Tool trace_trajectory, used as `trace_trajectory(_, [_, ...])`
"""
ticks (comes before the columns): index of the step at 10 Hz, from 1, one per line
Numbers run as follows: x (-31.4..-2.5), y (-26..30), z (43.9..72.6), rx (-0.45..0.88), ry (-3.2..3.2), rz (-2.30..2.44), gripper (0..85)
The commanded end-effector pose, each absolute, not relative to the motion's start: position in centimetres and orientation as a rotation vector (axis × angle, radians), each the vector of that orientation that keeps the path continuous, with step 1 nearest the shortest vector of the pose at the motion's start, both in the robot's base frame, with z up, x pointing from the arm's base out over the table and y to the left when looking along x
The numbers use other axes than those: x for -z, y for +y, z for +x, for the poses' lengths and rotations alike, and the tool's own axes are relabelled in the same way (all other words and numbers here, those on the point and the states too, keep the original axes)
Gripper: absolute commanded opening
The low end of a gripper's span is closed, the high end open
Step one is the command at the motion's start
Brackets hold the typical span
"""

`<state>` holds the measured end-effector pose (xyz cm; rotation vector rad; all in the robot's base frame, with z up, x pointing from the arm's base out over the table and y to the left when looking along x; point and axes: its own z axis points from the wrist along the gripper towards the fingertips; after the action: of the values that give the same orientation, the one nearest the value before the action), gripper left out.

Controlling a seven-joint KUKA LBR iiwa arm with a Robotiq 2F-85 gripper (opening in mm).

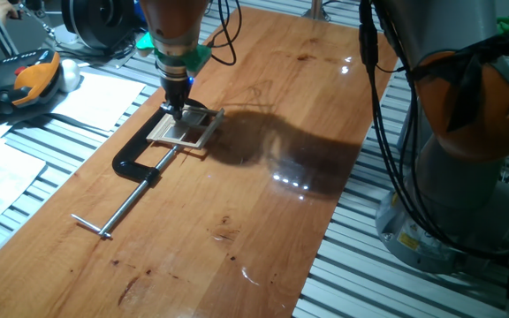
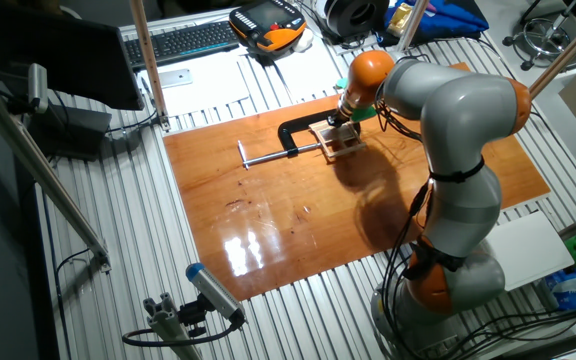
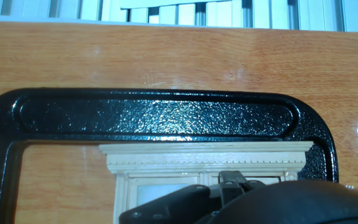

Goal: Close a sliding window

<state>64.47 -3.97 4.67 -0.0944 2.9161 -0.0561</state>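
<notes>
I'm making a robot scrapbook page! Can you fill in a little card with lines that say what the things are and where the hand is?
Board: long brown wooden board on a metal slatted table
Window: small pale tan wooden sliding window, lying over part of the clamp
Clamp: black C-clamp with steel screw bar, its frame partly under the window
Hand: the hand points down, right over the window
Hand open or shut: shut

The little window [image 1: 184, 130] sits above the wooden board [image 1: 263, 203], over part of the clamp [image 1: 140, 163]. The clamp's screw bar [image 1: 122, 208] sticks out toward the near left.
</notes>
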Motion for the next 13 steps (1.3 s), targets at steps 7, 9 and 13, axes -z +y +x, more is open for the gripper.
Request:
trace_trajectory(7, [-4.68,-4.03,64.13,0.056,2.93,-0.1,0.0])
trace_trajectory(9, [-4.69,-4.03,64.09,0.056,2.931,-0.1,0.0])
trace_trajectory(13, [-4.56,-4.01,63.99,0.054,2.933,-0.098,0.0])
